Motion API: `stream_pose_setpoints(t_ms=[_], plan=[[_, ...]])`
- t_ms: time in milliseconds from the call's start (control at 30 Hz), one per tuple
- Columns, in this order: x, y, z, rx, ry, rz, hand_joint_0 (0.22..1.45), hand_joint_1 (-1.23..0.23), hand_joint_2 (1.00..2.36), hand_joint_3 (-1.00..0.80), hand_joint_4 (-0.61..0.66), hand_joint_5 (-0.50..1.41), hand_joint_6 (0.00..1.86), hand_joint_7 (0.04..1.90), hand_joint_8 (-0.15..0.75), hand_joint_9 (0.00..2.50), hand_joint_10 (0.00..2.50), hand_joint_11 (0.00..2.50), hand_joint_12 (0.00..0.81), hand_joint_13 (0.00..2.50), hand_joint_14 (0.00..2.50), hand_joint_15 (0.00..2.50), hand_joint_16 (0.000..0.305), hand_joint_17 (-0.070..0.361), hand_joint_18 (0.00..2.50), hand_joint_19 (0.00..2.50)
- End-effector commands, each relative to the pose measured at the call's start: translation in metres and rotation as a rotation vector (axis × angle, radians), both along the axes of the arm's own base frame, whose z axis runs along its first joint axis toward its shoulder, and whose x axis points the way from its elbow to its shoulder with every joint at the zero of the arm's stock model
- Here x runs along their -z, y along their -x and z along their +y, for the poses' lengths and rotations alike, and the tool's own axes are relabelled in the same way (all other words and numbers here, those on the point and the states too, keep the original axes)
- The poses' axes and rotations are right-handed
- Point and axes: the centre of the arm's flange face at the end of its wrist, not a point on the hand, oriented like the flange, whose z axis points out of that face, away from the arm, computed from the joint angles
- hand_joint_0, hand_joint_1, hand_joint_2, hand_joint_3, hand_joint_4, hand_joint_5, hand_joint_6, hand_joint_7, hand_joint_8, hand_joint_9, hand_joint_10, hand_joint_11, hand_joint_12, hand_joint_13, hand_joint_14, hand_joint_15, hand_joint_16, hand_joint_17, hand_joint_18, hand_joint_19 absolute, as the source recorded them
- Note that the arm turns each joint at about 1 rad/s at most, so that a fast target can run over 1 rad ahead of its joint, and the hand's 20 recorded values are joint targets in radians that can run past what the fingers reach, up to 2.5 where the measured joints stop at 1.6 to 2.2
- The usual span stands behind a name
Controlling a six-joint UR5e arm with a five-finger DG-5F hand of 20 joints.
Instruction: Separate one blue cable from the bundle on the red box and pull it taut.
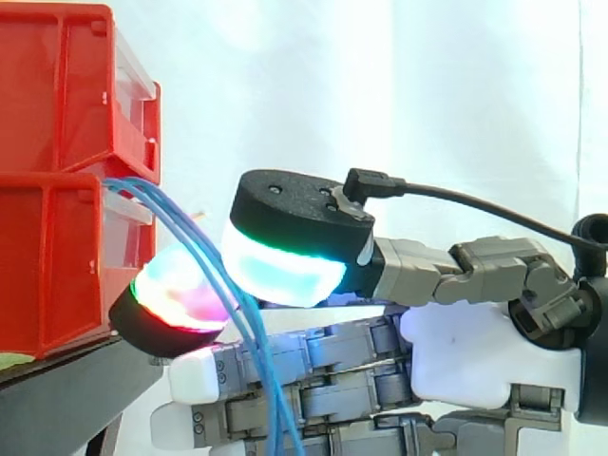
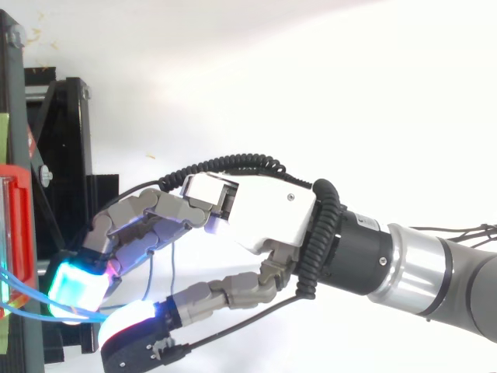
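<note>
A white curtain (image 1: 399, 85) hangs behind everything. At the left of the side view, two red plastic bins (image 1: 57, 104) are stacked on a black stand (image 1: 57, 399).

In the top view the grey arm with its silver and black wrist (image 2: 419, 268) comes in from the right edge and slopes slightly upward toward the left. It carries the white-bodied hand (image 2: 264, 214), which points at the bins. In the side view the hand (image 1: 456, 351) lies roughly level, with its palm side turned toward the camera.

The thumb arches over the top and ends in a thick black pad glowing cyan-white (image 1: 285, 266). One finger curls up beneath it, and its pad glows magenta and green (image 1: 176, 304) just beside the lower bin's front. The other fingers lie nearly straight below, reaching toward the stand.

The thin blue cables (image 1: 261, 361) leave the front edge of the lower bin as a small bundle and arc down to the right. They pass between the two glowing pads, which close on them in a pinch. Below the pinch they hang across the straight fingers and out of the bottom of the view. Several strands run together through the pinch.
</note>
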Motion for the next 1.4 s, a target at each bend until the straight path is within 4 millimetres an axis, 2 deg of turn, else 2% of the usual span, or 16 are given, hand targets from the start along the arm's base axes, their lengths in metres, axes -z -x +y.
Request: stream_pose_setpoints(t_ms=[0,167,367,400,500,833,967,1167,1333,1367], plan=[[-0.006,0.001,0.0,-0.001,-0.004,0.014,0.66,-0.88,1.01,-0.42,0.0,-0.11,0.92,0.76,0.223,0.9,0.02,0.39,0.301,0.59,0.01,0.32,0.041,0.092,0.39,0.43],[-0.012,-0.001,0.003,-0.005,0.006,0.039,0.61,-0.83,1.01,-0.37,0.07,-0.1,0.92,0.8,0.226,0.95,0.01,0.4,0.3,0.61,0.02,0.35,0.041,0.092,0.4,0.48],[-0.012,-0.001,0.008,-0.01,0.005,0.037,0.55,-0.78,1.01,-0.26,0.03,-0.07,0.9,0.89,0.219,1.02,0.01,0.37,0.309,0.65,0.02,0.38,0.042,0.094,0.39,0.52],[-0.012,-0.001,0.009,-0.012,0.006,0.039,0.55,-0.74,1.01,-0.25,0.03,-0.06,0.89,0.87,0.249,1.05,0.01,0.34,0.35,0.67,0.01,0.37,0.05,0.113,0.42,0.52],[-0.012,0.0,0.009,-0.012,0.006,0.042,0.55,-0.68,1.01,-0.22,0.02,-0.05,0.88,0.89,0.251,1.07,0.01,0.32,0.357,0.68,0.02,0.37,0.052,0.116,0.41,0.53],[-0.013,0.0,0.01,-0.013,0.005,0.041,0.56,-0.54,1.01,-0.26,0.05,-0.06,0.87,0.88,0.242,1.09,0.01,0.33,0.347,0.66,0.01,0.37,0.048,0.108,0.38,0.55],[-0.023,0.002,0.009,-0.014,-0.01,0.04,0.56,-0.52,1.01,-0.29,0.07,-0.06,0.86,0.92,0.235,1.11,0.01,0.35,0.336,0.67,0.02,0.39,0.045,0.102,0.37,0.55],[-0.043,0.011,0.005,-0.013,-0.008,0.074,0.57,-0.64,1.01,-0.31,0.1,-0.06,0.86,0.96,0.247,1.11,0.01,0.38,0.31,0.69,0.02,0.39,0.04,0.09,0.43,0.52],[-0.06,0.02,0.0,-0.011,0.0,0.113,0.6,-0.84,1.01,-0.35,0.11,-0.07,0.88,0.93,0.251,1.1,0.02,0.42,0.313,0.71,0.02,0.4,0.04,0.089,0.49,0.53],[-0.064,0.022,0.0,-0.011,0.002,0.119,0.63,-0.9,1.01,-0.35,0.08,-0.08,0.89,0.91,0.244,1.09,0.02,0.43,0.312,0.72,0.02,0.42,0.04,0.089,0.51,0.52]])
